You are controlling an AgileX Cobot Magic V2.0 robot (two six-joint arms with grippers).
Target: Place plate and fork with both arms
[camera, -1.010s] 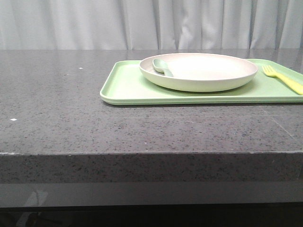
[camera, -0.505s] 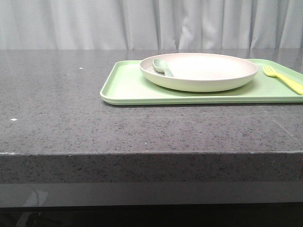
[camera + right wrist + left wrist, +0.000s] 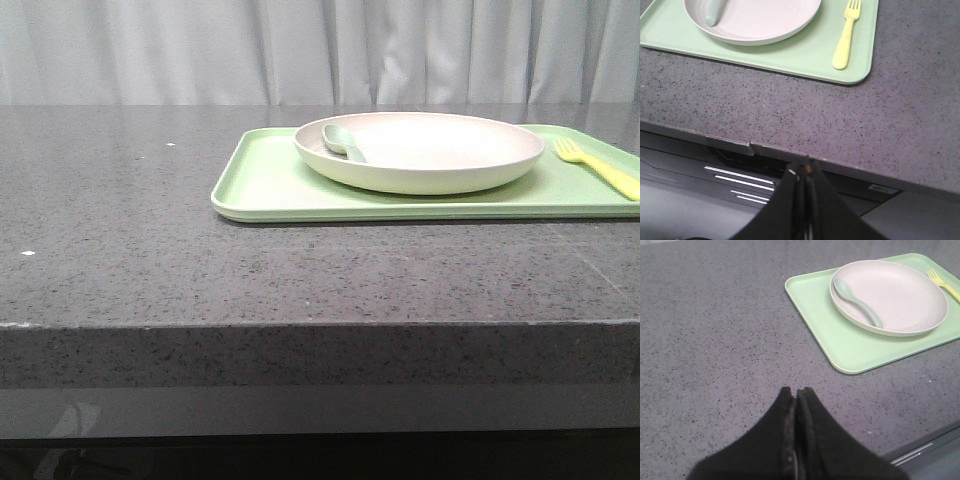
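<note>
The pale pinkish-cream plate (image 3: 425,150) sits on a light-green tray (image 3: 270,185) at the right of the table; it also shows in the left wrist view (image 3: 900,295) and the right wrist view (image 3: 760,20). The yellow fork (image 3: 600,168) lies on the tray to the right of the plate, also seen in the left wrist view (image 3: 942,282) and the right wrist view (image 3: 846,40). My left gripper (image 3: 794,390) is shut and empty over bare table, short of the tray. My right gripper (image 3: 802,171) is shut and empty, back past the table's front edge. Neither gripper shows in the front view.
A pale grey-green spoon (image 3: 342,140) rests in the plate's left side, also in the left wrist view (image 3: 855,292). The dark speckled stone table (image 3: 120,250) stretches left of the tray. Its front edge (image 3: 755,147) lies just ahead of my right gripper. Grey curtains hang behind.
</note>
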